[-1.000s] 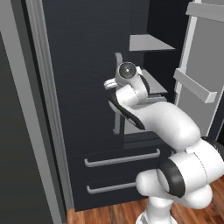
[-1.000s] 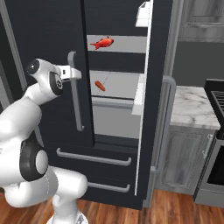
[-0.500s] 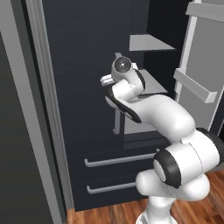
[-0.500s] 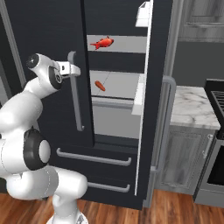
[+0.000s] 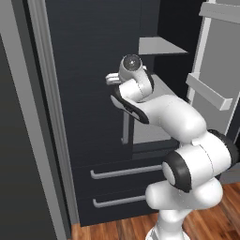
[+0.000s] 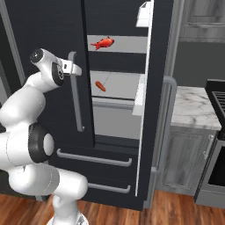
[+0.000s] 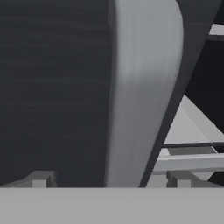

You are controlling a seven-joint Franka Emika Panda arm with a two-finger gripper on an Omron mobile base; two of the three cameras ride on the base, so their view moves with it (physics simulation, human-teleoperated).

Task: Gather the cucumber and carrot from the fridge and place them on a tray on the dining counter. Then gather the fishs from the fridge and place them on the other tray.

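Gripper [image 7: 107, 178] nearer, astride fridge handle [image 7: 142, 87]

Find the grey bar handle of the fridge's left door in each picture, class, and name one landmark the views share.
Left base view: the handle, centre, partly behind the arm.
Right base view: left of centre, upright.
Hand view: wide grey bar, centre, between the fingers.
Shared landmark: the light grey shelf.

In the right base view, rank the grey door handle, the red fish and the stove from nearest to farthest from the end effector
1. Grey door handle, right at the end effector.
2. Red fish, upper fridge shelf, to its right.
3. Stove, far right edge.
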